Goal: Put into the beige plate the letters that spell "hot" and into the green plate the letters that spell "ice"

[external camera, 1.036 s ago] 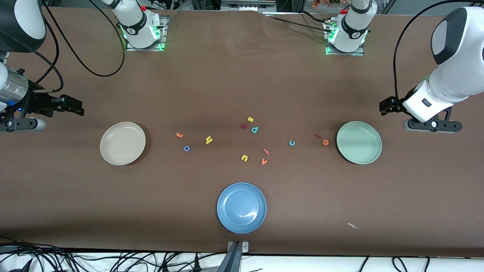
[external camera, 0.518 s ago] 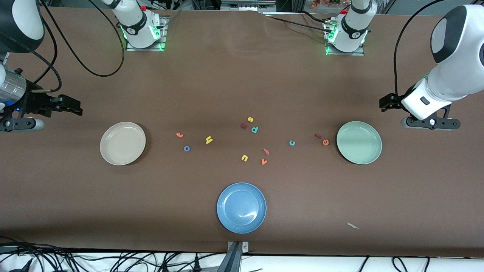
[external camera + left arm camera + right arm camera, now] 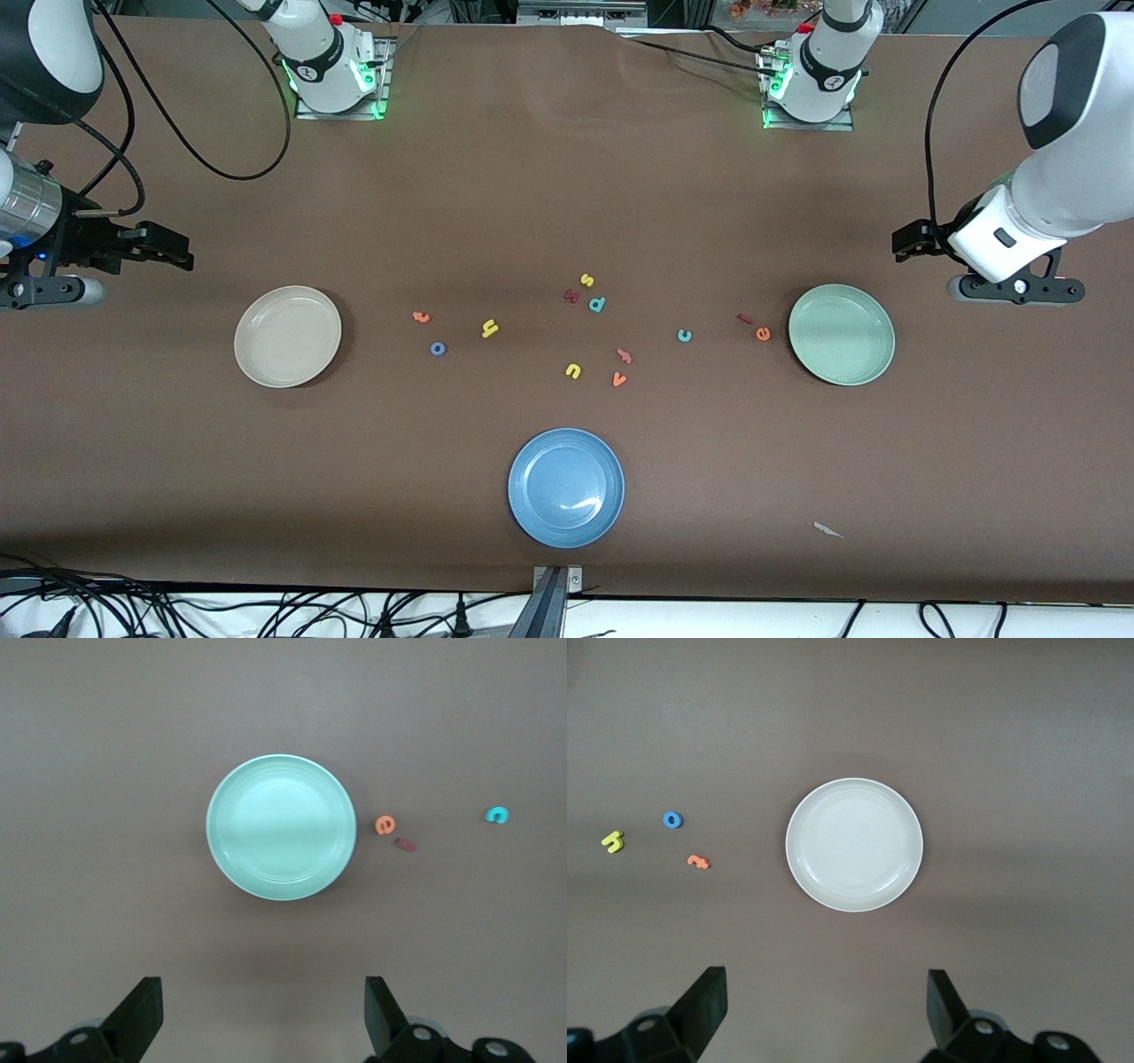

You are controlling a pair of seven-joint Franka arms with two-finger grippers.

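Note:
The beige plate [image 3: 288,337] [image 3: 854,844] lies toward the right arm's end, with the orange t [image 3: 422,316] [image 3: 698,861], blue o [image 3: 438,349] [image 3: 672,819] and yellow h [image 3: 489,329] [image 3: 613,841] beside it. Toward the left arm's end lies the green plate [image 3: 842,334] [image 3: 282,827], and close by are the orange e [image 3: 763,334] [image 3: 384,825], dark red i [image 3: 745,319] [image 3: 407,844] and teal c [image 3: 684,335] [image 3: 497,815]. My right gripper [image 3: 182,252] [image 3: 826,1005] hangs open and empty near the beige plate. My left gripper [image 3: 902,245] [image 3: 263,1010] hangs open and empty near the green plate.
A blue plate [image 3: 566,487] lies near the front edge. Mid-table are a yellow s [image 3: 586,280], a chunky dark red letter [image 3: 571,296], a teal p [image 3: 597,305], a yellow u [image 3: 573,370], an orange v [image 3: 619,380] and one more reddish letter [image 3: 625,356].
Both arms have shifted slightly above their ends of the table. Both grippers stay open, and no letter or plate has moved.

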